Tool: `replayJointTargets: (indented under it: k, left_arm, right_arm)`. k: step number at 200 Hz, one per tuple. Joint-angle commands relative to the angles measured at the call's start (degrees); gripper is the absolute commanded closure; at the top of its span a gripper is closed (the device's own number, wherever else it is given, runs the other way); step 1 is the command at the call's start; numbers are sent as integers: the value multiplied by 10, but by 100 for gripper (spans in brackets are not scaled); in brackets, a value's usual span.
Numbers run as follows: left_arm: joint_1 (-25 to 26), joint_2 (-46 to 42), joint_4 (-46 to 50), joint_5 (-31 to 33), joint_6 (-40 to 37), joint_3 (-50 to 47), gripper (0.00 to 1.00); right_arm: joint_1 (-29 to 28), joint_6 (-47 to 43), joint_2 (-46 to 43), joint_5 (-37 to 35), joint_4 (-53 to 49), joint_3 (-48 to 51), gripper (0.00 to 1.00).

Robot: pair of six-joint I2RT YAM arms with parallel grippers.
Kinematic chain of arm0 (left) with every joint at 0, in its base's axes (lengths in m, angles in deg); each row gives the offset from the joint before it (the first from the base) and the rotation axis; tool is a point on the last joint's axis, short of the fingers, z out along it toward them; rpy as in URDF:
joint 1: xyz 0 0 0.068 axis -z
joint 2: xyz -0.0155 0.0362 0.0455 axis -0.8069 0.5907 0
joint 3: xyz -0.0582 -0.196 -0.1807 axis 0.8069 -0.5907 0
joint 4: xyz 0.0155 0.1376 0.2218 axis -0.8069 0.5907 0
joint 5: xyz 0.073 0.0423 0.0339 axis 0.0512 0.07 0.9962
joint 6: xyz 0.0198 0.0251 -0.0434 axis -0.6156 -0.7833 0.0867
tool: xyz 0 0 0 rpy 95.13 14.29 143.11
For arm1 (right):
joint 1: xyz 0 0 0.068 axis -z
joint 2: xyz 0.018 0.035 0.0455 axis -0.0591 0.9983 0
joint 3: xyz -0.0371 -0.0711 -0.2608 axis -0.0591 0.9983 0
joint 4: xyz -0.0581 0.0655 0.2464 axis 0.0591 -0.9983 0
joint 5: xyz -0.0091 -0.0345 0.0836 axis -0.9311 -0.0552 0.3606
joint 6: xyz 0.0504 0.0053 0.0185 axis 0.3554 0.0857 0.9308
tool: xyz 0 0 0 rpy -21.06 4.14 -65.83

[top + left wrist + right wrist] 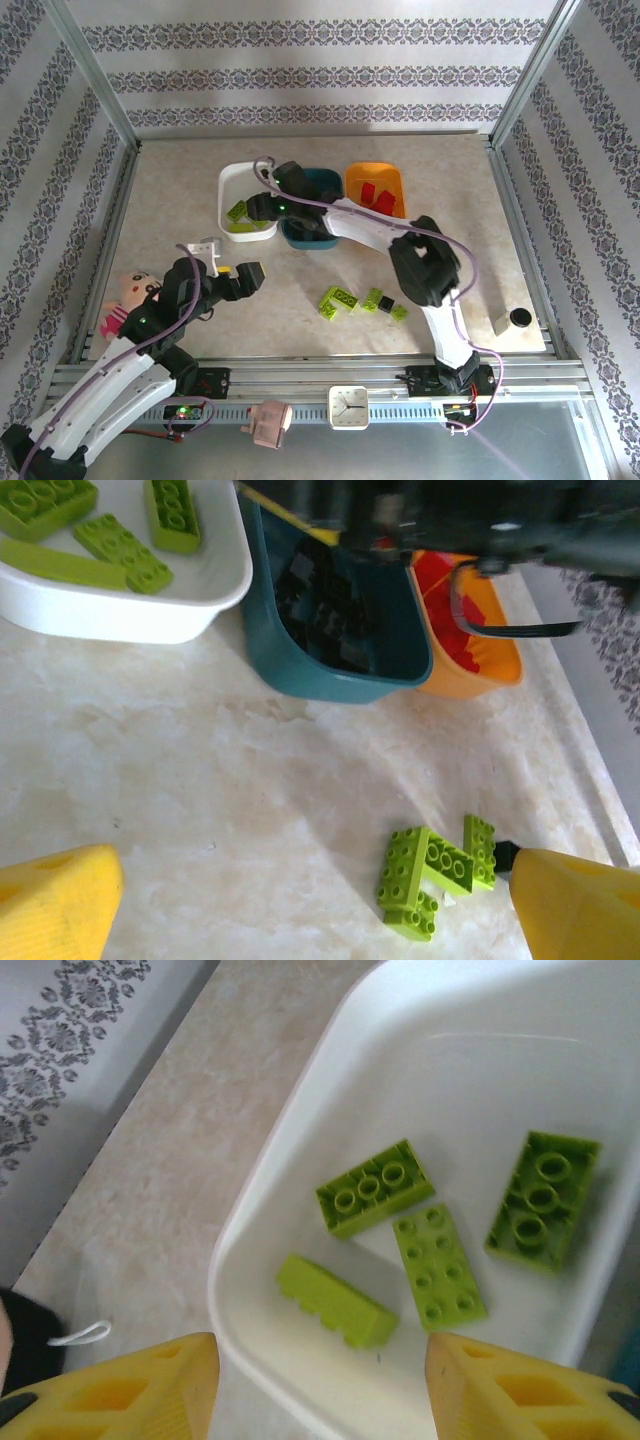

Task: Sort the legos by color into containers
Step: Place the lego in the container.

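Bricks, lime-green studded plastic, four (373, 1188): loose on the glossy floor of the white shallow rounded-rectangle plastic tub (450, 1090), directly beneath the right claw (320, 1400). One lies studs-up, one rests on its side showing a plain face, and two show three round hollows. Right claw: yellow ribbed fingers (110, 1390) spread apart, nothing between them.

Dark teal plastic tub (335, 178): just to the right of that claw, close against the white tub, smooth rounded walls. Black bricks (330, 600) are heaped inside.

Orange plastic tub (392, 178): further right of the claw, beyond the teal one and side by side with it. Red bricks (372, 193) lie inside.

Left claw (315, 910): jaws wide, empty, above the pale marble-patterned tabletop (200, 780).

Cluster of lime-green bricks (430, 875): on the tabletop ahead of this claw, near its right fingertip. Several bricks touch, and one is tilted on another.

Small black brick (387, 301): seen from the top, among the loose green ones, well to the right of the left claw.
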Motion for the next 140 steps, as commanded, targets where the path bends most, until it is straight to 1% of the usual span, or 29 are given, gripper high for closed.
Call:
replayJointTargets:
  k: [1,14,40,48,58,78,88,102,114,130,140]
  left_arm:
    - [3,57,-50,-63,-13,17,6]
    - [25,107,-70,-73,-17,25,9]
    - [118,201,-81,-20,-47,59,9]
    - [142,231,-86,-12,-53,70,11]
    - [161,276,-98,-14,-56,79,13]
    - [187,353,-125,-34,-58,94,19]
    - [202,386,-133,-34,-65,105,19]
    - [221,430,-132,-17,-83,126,18]
    - [224,464,-135,-15,-94,143,19]
    - [225,502,-149,-18,-104,162,25]
    - [223,523,-152,-21,-111,176,30]
  right_arm:
    - [13,8,-95,-24,21,88,43]
    - [24,16,-144,-30,33,160,43]
    - [47,24,-239,-60,32,291,43]
    - [54,28,-270,-68,30,330,43]
    - [63,31,-304,-74,29,373,43]
    - [78,34,-366,-86,23,447,43]
    - [85,35,-394,-89,20,475,43]
    - [92,36,-427,-92,17,507,43]
    - [97,38,-452,-93,15,526,42]
    - [103,38,-474,-95,8,539,42]
    - [105,38,-485,-96,5,544,43]
